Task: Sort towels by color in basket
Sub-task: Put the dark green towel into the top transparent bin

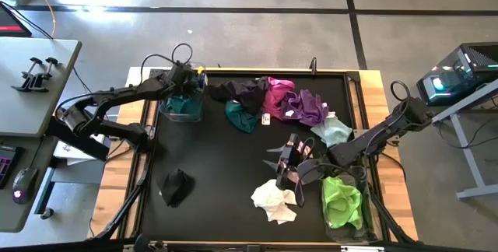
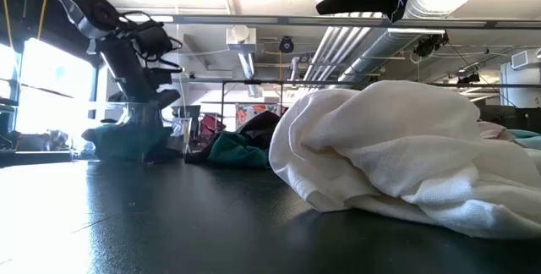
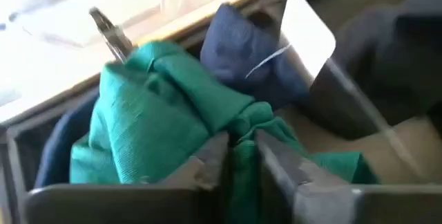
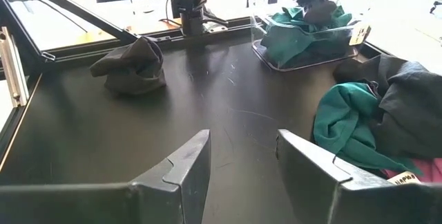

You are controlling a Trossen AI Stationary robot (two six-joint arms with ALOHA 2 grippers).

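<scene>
My left gripper (image 3: pixel 242 165) is down in a clear basket (image 1: pixel 183 106) at the table's far left, shut on a teal towel (image 3: pixel 159 120) that lies over a navy towel (image 3: pixel 242 44). My right gripper (image 4: pixel 242 162) hangs open over the table's middle right, with nothing between its fingers. A second teal towel (image 1: pixel 243 117), dark (image 1: pixel 241 92), magenta (image 1: pixel 278 96), purple (image 1: pixel 311 106) and mint (image 1: pixel 333 130) towels lie heaped at the far middle. A black towel (image 1: pixel 175 186) and a white towel (image 1: pixel 274 200) lie apart on the mat. My left gripper pinches a raised fold of the teal towel (image 3: pixel 243 131) between its two fingers, which stand only a little apart. The fingers slant down into the basket from the table's left side. The towel lies bunched and slack in the basket, on the navy towel.
A second clear basket (image 1: pixel 342 205) with lime green towels stands at the near right, just beside my right arm. A pink towel (image 1: pixel 302 152) lies under my right gripper. The mat between the black towel and the far heap is bare. A raised frame (image 1: pixel 233 71) rims the table.
</scene>
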